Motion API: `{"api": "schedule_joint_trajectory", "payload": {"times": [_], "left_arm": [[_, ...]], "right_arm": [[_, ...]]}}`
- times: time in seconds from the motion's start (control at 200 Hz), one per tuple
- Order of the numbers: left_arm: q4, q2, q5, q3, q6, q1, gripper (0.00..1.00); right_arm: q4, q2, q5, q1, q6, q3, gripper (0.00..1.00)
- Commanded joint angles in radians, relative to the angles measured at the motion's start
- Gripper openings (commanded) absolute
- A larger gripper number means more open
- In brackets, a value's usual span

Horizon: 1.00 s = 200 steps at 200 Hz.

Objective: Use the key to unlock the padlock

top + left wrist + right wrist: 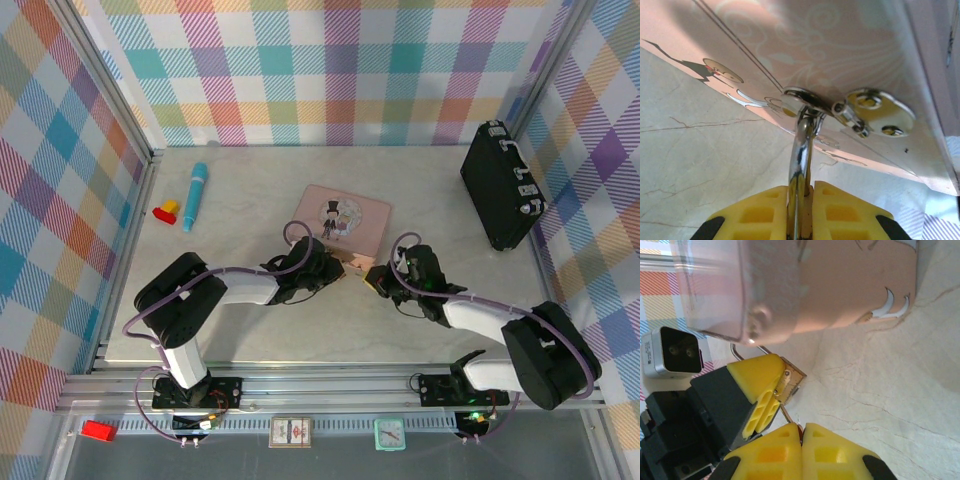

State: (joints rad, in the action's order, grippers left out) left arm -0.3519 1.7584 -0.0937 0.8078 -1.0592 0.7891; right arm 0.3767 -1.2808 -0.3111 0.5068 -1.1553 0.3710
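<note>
The padlock (792, 381), small and brass-tan, sits between my left gripper's yellow fingers (757, 375). Its thin chrome shackle (802, 160) runs up through the hasp (800, 100) on the pink tin (342, 218). My left gripper (807, 186) is shut on the padlock, with the shackle rising from between its pads. My right gripper (801, 426) is shut on the key (786, 414), a thin dark sliver whose tip reaches the padlock's underside. From above, the left gripper (340, 262) and right gripper (377, 280) meet at the padlock (357, 262), by the tin's near corner.
A black case (503, 185) stands at the back right by the wall. A blue tube (194, 196) and yellow-and-red blocks (166, 211) lie at the back left. The pink tin rests mid-table just beyond both grippers.
</note>
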Motion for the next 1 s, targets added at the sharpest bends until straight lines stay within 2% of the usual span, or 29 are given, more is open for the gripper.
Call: {"api": "schedule_joint_trajectory", "payload": {"times": [0.0,0.31,0.635,0.995], "left_arm": [[-0.005,-0.008,-0.047,0.015,-0.028,0.007,0.00],[-0.012,-0.006,-0.054,0.054,-0.067,0.029,0.00],[-0.134,0.020,-0.059,0.023,-0.183,0.029,0.00],[-0.252,0.041,-0.100,0.001,-0.270,0.035,0.00]], "right_arm": [[0.087,0.001,0.022,0.028,-0.046,-0.016,0.00],[0.284,-0.090,0.040,0.062,-0.144,-0.076,0.00],[0.287,-0.042,0.097,0.062,-0.219,-0.138,0.00],[0.422,-0.062,0.084,0.056,-0.370,-0.172,0.00]]}}
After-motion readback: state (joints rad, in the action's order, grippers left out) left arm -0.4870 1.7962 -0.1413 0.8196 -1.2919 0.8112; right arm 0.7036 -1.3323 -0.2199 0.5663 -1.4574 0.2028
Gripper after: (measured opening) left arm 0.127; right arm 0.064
